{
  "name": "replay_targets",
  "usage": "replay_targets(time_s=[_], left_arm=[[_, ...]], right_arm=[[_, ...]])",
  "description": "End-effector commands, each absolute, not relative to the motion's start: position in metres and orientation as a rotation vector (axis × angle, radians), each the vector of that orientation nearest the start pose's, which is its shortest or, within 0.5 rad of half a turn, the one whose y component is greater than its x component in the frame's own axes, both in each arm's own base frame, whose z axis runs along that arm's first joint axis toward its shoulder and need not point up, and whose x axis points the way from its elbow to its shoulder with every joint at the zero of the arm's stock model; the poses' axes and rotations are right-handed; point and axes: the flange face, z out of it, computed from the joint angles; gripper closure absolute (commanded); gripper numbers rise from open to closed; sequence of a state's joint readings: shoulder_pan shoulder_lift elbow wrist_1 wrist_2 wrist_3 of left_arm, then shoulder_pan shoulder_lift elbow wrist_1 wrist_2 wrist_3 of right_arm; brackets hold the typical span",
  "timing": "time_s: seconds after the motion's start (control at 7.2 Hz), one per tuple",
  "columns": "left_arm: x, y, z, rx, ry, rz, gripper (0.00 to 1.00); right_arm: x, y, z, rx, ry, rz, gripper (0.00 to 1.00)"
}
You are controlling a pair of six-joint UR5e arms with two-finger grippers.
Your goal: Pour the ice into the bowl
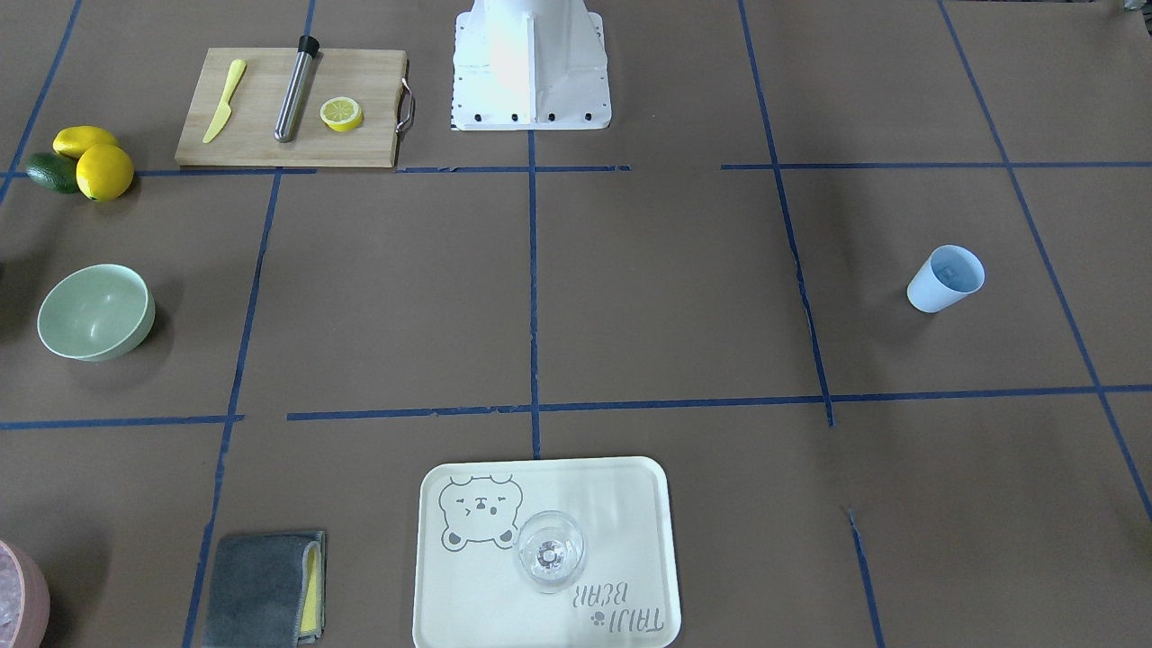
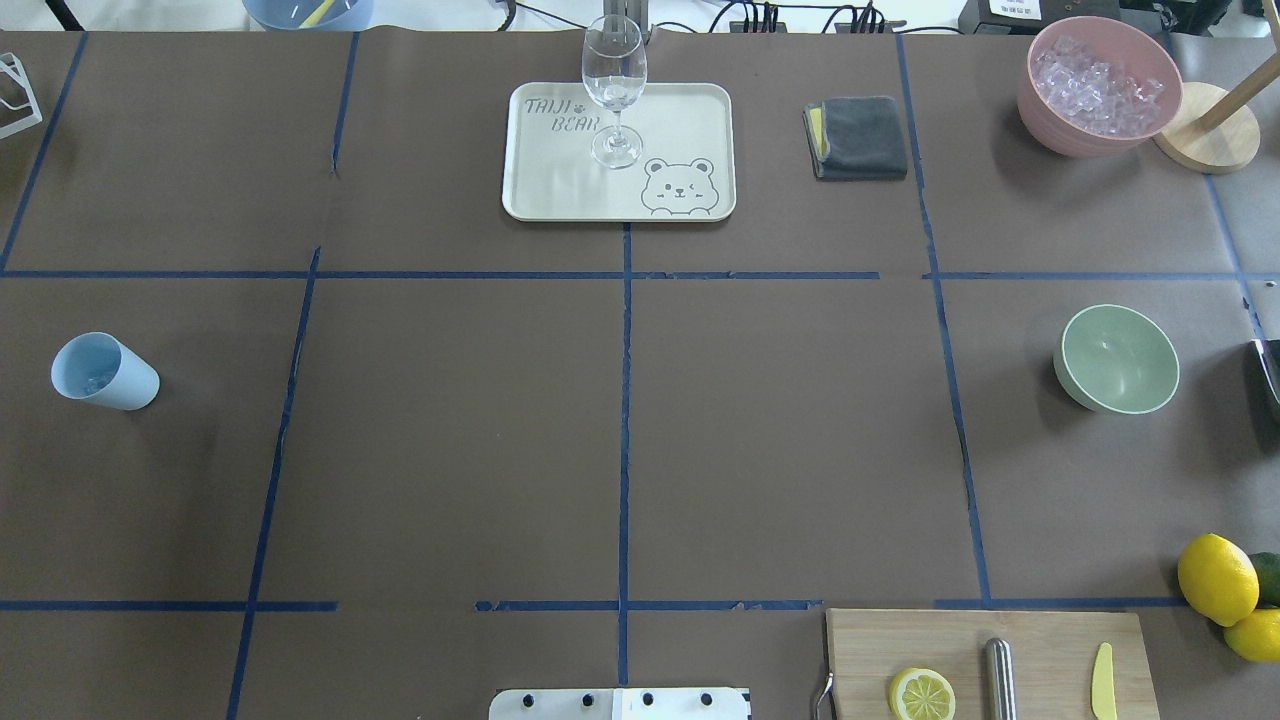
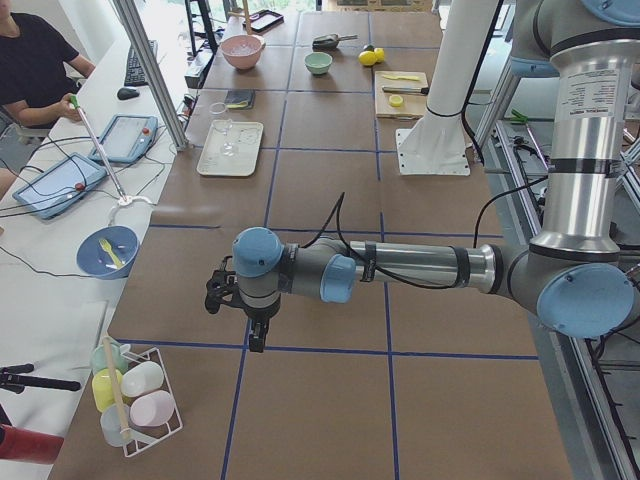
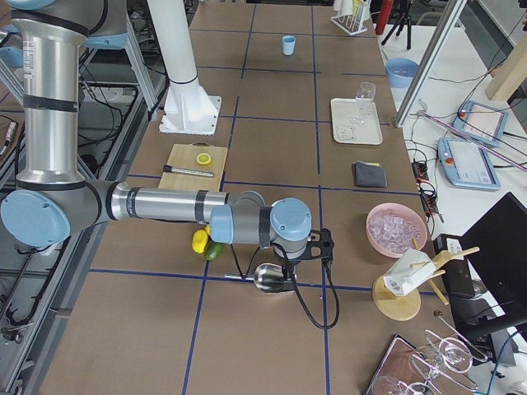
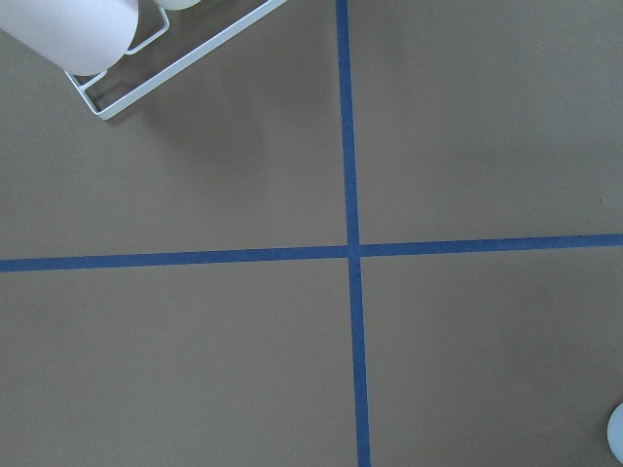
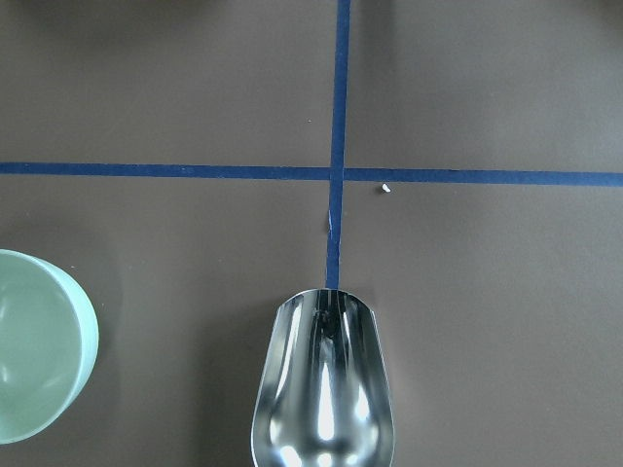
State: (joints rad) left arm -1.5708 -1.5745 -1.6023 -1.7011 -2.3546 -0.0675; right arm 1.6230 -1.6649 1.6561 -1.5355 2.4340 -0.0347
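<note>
The mint-green bowl stands upright on the table's right side; its rim also shows at the left edge of the right wrist view. The ice lies as faint clear bits inside the light blue cup far on the left. My right gripper hovers near the bowl with a metal scoop under it; I cannot tell whether it is shut. My left gripper hangs over bare table near the cup; I cannot tell whether it is open or shut.
A pink bowl of crushed ice and a wooden stand sit far right. A tray carries a stemmed glass. There are also a folded cloth, a cutting board, lemons and a cup rack.
</note>
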Motion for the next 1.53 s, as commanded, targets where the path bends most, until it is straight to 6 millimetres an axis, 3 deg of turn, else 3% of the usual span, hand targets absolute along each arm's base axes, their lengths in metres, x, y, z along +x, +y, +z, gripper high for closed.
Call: replay_targets(time_s=[0.0,0.14,0.42,0.56,0.69,0.83,1.39], left_arm=[[-0.063,-0.505,0.623,0.141,0.787,0.005,0.0],[-0.063,-0.506,0.621,0.145,0.788,0.007,0.0],[-0.06,-0.512,0.576,0.218,0.791,0.022,0.0],[-0.045,-0.518,0.539,0.264,0.796,0.043,0.0],[-0.011,-0.518,0.51,0.283,0.809,0.082,0.0],[0.006,-0.518,0.499,0.295,0.835,0.066,0.0],[0.012,-0.503,0.488,0.343,0.972,0.12,0.0]], right_arm=[[0.087,-0.447,0.65,0.073,-0.859,0.016,0.0],[0.087,-0.448,0.648,0.077,-0.859,0.014,0.0],[0.087,-0.442,0.652,0.069,-0.86,0.017,0.0],[0.087,-0.451,0.627,0.117,-0.861,-0.008,0.0],[0.086,-0.458,0.606,0.148,-0.859,-0.013,0.0],[0.086,-0.456,0.607,0.126,-0.871,0.036,0.0],[0.078,-0.458,0.6,0.083,-0.921,0.107,0.0]])
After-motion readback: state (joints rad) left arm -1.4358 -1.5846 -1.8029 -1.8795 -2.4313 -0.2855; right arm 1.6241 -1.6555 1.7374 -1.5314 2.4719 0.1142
